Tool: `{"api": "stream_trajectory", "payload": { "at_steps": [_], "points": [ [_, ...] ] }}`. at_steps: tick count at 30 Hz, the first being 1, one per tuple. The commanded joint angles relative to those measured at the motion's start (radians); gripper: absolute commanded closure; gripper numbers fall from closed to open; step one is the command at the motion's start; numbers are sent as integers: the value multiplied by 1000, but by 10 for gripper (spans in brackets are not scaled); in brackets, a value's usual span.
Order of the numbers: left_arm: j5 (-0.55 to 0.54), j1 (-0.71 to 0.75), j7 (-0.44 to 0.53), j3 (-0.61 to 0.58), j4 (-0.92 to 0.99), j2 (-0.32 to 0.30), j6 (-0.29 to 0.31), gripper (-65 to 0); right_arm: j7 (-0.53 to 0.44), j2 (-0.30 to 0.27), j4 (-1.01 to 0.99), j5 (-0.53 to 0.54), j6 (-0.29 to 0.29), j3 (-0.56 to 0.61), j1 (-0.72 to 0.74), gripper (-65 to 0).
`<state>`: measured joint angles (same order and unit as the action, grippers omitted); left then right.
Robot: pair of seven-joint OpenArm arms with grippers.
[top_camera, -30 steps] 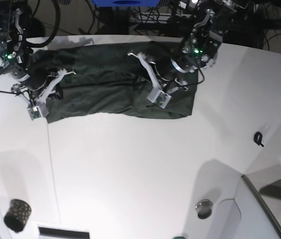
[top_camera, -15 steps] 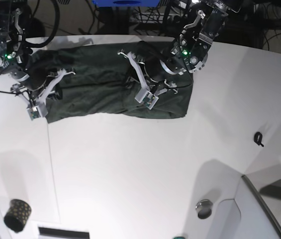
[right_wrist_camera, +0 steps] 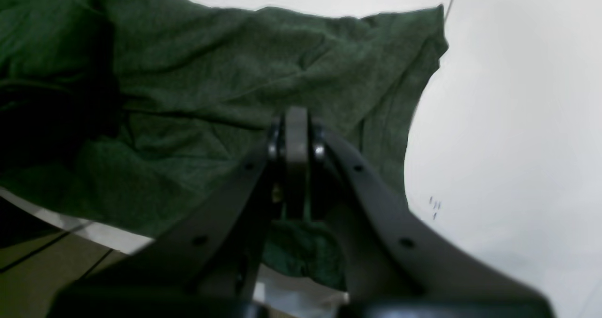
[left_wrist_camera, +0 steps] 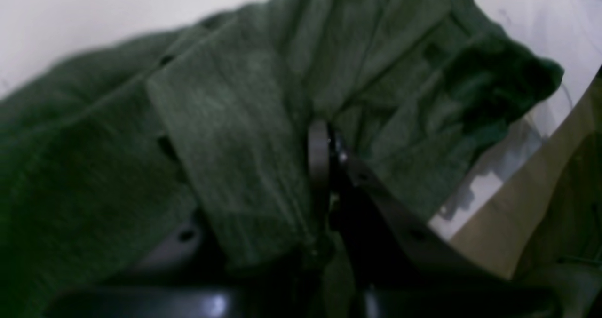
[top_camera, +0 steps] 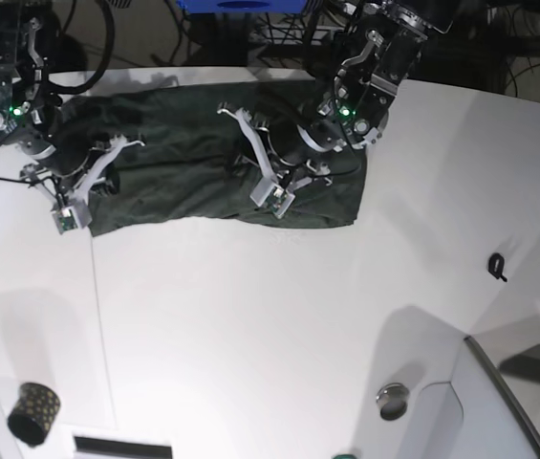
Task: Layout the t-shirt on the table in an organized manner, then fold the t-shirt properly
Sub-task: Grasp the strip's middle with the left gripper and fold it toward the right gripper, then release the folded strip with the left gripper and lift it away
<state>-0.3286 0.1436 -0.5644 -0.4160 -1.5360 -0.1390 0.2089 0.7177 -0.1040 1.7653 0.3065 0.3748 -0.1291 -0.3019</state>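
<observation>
T-shirt risk: left fingers are clamped on a bunched fold, right fingers pinched together at the hem, so cloth could get dragged crooked across the worktop.

Wrist views blurred (left perhaps worst); base view bright, softly shadowed.

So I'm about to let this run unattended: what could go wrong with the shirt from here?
1. The left gripper pinches a bunched fold of the shirt, so pulling may drag several layers and leave it rumpled.
2. The right gripper holds the shirt at the hem; that end could get dragged crooked.
3. Both arms pulling apart could tear the cloth from one grip.
</observation>
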Motion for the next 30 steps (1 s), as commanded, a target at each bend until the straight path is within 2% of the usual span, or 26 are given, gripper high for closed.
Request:
{"api": "stream_trajectory", "payload": {
  "at_steps": [1, 3, 6, 7, 15, 22, 24, 26, 27, 28, 29, 30],
  "points": [
    [-8, -5, 22, -1, -19, 3, 5, 0, -19, -7, 15, 10, 6, -4, 8, -8],
    [-8, -5, 22, -1, -19, 3, 5, 0, -19, -7, 15, 10, 6, -4, 10, -8],
    [-8, -8, 22, -19, -19, 3, 5, -174, -19, -7, 15, 10, 6, -4, 10, -8],
    [-8, -9, 22, -39, -21, 3, 5, -207, -19, -7, 15, 10, 6, -4, 10, -8],
    [-16, -104, 22, -245, 18, 3, 5, -230, -19, -7, 15, 10, 6, -4, 10, -8],
    [-19, -123, 22, -266, -57, -11, 5, -224, -19, -7, 21, 15, 5, -4, 10, -8],
    [-20, -94, 22, -211, -117, -47, 5, -222, -19, -7, 23, 15, 6, -2, 10, -8],
    [-20, -23, 22, -106, -179, -89, 5, -217, -19, -1, 25, 15, 8, 4, 10, -8],
    [-20, 17, 22, -45, -205, -103, 5, -201, -19, 0, 29, 15, 8, 6, 10, -8],
    [-20, 63, 22, 29, -228, -118, 5, -158, -19, 2, 40, 15, 10, 7, 10, -8],
    [-20, 101, 22, 102, -243, -129, 5, -97, -19, 3, 49, 15, 13, 24, 10, -8],
    [-20, 144, 22, 180, -249, -135, 7, -10, -22, 3, 58, 15, 25, 55, 10, -8]
  ]
}}
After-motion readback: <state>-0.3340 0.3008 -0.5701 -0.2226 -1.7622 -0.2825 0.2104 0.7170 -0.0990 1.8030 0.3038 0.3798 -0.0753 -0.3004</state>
